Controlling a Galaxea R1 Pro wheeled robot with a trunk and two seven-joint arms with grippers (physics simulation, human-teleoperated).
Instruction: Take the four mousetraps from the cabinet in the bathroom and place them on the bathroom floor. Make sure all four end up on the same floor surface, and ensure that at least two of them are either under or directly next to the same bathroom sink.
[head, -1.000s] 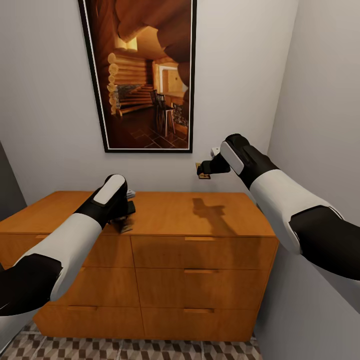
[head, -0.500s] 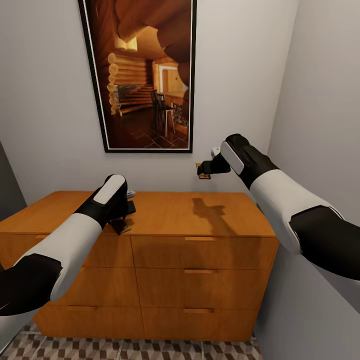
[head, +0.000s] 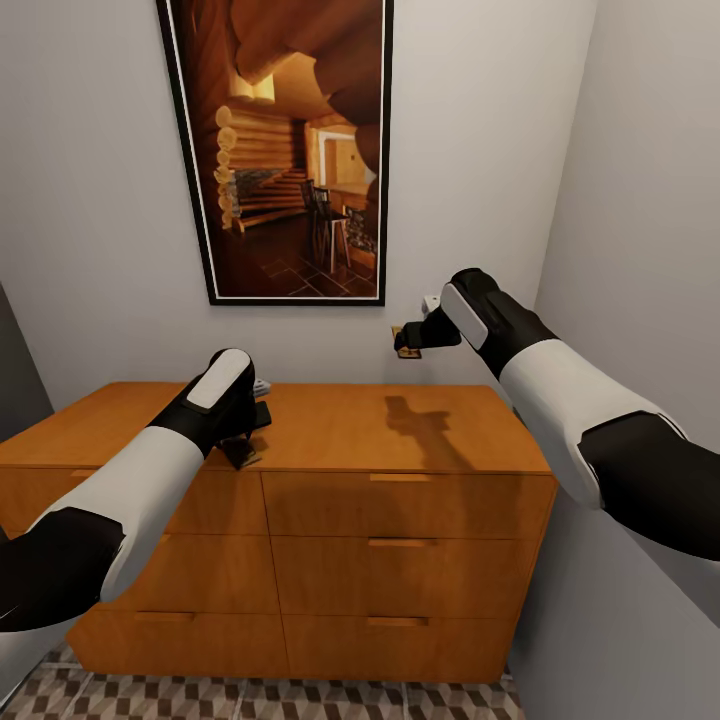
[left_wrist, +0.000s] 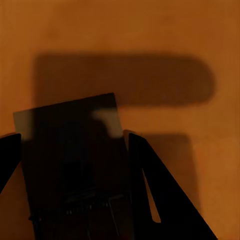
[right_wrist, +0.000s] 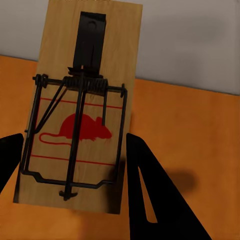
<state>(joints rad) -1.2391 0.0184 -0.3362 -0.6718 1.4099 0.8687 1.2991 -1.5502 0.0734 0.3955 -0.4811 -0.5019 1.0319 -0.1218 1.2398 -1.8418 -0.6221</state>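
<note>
The orange-brown cabinet (head: 420, 440) stands against the wall. My left gripper (head: 243, 448) hangs just over the front edge of its top, shut on a mousetrap (left_wrist: 70, 165) that is dark in the arm's shadow. My right gripper (head: 408, 342) is raised above the right half of the top, shut on a second mousetrap (right_wrist: 82, 110), a tan board with a black spring bar and a red mouse print. A small pale piece behind my left wrist is part of my own gripper. A strip of the cube-patterned bathroom floor (head: 300, 700) shows below the drawers.
A tall framed picture of a log cabin (head: 290, 150) hangs above the cabinet. A grey wall (head: 650, 250) closes in tightly on the right. A dark panel (head: 15, 370) edges the view on the left.
The mousetrap in my left gripper has shifted very slightly at the cabinet's front edge. The right arm and the camera have stayed still.
</note>
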